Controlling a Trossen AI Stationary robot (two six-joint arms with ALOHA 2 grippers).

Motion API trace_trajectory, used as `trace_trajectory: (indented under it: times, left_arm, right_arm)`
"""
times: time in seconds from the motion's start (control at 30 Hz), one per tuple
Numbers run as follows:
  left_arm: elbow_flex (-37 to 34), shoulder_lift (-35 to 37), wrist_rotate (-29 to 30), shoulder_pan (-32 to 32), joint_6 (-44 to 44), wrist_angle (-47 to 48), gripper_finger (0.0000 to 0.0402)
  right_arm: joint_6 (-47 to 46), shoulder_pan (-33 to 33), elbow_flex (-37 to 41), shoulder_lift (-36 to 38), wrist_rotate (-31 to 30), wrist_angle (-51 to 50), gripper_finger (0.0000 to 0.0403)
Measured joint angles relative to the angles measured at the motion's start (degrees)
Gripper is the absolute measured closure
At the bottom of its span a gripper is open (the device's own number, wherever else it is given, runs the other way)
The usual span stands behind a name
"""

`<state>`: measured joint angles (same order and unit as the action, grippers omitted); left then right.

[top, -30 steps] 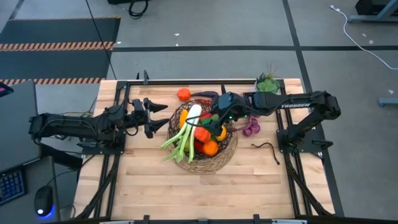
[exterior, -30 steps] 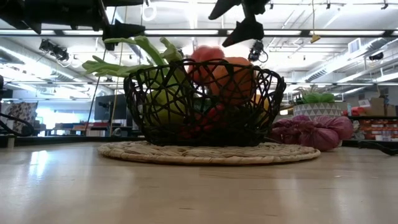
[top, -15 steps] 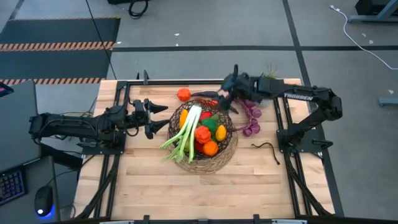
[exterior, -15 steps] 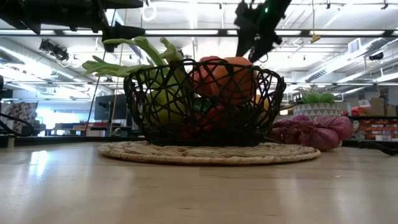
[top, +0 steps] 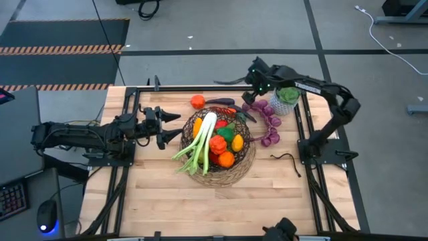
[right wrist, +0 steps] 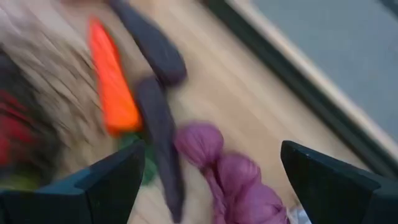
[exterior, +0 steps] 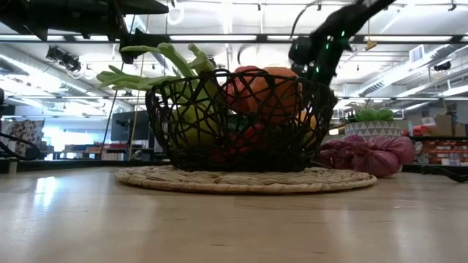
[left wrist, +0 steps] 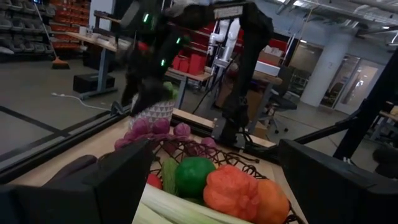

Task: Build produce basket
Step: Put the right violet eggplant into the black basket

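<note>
Low view: basket (exterior: 241,120) hides most produce; both grippers' jaws open, empty.

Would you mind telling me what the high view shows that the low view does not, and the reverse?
Only the high view: an orange pepper behind the basket. Only the low view: the room's ceiling lights. Both: basket, leek, red onions, both hands.
</note>
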<state>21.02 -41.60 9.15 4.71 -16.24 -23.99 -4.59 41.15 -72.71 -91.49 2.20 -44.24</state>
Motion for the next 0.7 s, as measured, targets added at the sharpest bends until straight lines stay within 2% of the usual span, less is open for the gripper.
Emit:
trace_trajectory:
  times: [0.57, 0.7]
  left_arm:
    - [0.0, 0.0, 0.1, 0.0, -0.5, 3.0, 0.0047]
    - [0.0, 0.0, 0.1, 0.0, -1.5, 3.4, 0.0047]
  right_arm:
    - [6.6, -3.4, 0.4, -15.0, 2.3, 5.2, 0.0026]
    - [7.7, -3.5, 0.4, -17.4, 0.5, 6.0, 0.0027]
